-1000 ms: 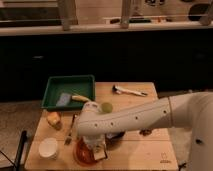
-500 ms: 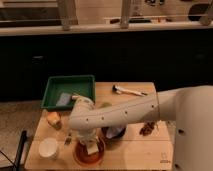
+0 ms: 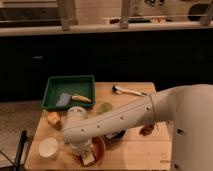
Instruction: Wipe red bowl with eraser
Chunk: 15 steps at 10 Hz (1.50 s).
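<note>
The red bowl (image 3: 98, 148) sits near the front edge of the wooden table (image 3: 135, 150), mostly covered by my arm. A small whitish block, the eraser (image 3: 89, 159), moves with my gripper over the bowl. My gripper (image 3: 82, 150) reaches down into the bowl with the eraser. The white arm stretches from the right side across the table and hides much of the bowl.
A white cup (image 3: 48, 148) stands left of the bowl. A dark bowl (image 3: 116, 135) is partly hidden behind the arm. A green tray (image 3: 70, 91) holds a grey-blue pad (image 3: 63, 99) and a yellow object (image 3: 81, 98). A utensil (image 3: 129, 91) lies at the back right.
The arm has swung further over the bowl, and the gripper end now sits down in the bowl with the eraser.
</note>
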{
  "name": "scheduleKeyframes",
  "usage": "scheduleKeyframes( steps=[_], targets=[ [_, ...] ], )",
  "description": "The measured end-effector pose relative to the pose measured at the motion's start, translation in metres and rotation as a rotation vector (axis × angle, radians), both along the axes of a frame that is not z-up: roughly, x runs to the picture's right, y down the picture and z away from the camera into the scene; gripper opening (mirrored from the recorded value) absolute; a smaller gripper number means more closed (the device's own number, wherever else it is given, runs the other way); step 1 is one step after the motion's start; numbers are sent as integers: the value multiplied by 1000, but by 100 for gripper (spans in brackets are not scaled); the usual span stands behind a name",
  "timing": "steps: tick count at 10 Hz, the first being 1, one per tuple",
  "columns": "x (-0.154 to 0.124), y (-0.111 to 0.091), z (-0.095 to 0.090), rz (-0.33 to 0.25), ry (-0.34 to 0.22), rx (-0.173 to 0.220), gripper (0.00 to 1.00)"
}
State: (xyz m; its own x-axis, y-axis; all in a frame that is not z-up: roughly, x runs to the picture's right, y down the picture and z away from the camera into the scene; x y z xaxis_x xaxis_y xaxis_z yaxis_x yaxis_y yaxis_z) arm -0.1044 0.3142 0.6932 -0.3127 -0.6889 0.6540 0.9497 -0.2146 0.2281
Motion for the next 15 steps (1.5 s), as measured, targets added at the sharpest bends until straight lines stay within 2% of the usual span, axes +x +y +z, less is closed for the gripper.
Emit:
scheduleKeyframes(
  steps=[4,7,10,15],
  targets=[
    [32,2,5,55,48,-16,2],
    [55,-15,18,114,96,-1,2],
    [46,-25,30,126,83,-2,2],
    [33,-22,27,106,38,-9,2]
  ],
)
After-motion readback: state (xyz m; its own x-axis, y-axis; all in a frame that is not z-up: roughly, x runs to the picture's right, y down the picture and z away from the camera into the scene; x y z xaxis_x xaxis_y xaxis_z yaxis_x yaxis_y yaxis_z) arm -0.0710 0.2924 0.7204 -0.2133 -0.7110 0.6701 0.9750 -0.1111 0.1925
